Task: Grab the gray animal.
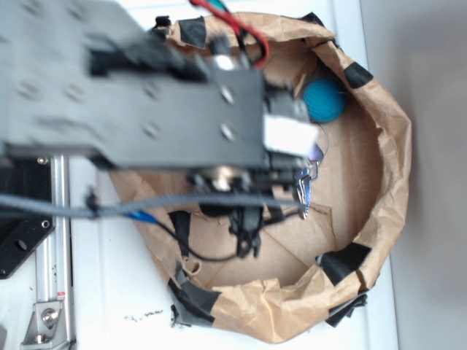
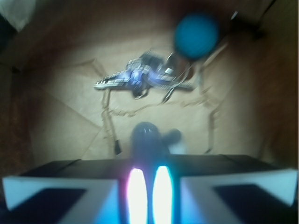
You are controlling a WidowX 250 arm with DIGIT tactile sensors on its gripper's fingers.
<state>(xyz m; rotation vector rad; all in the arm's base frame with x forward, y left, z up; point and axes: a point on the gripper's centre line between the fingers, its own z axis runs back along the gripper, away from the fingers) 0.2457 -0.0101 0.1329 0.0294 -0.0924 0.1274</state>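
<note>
From above, the robot arm (image 1: 146,95) hides part of the brown paper bowl (image 1: 379,219); only the teal ball (image 1: 324,100) and some keys (image 1: 306,186) show. The wrist view also shows the gray animal (image 2: 148,140), squeezed between the tool's (image 2: 149,193) two bright fingers (image 2: 136,193). The keys lie past it, the ball further back

Arm (image 1: 109,87) is extended across the exterior view, blurred, with wrist pointed down. In the wrist view, gripper (image 2: 149,186) is seen from behind; two bright fingers (image 2: 136,193) are drawn nearly together, a thin gap left between. Whether anything is pinched cannot be told.
</note>
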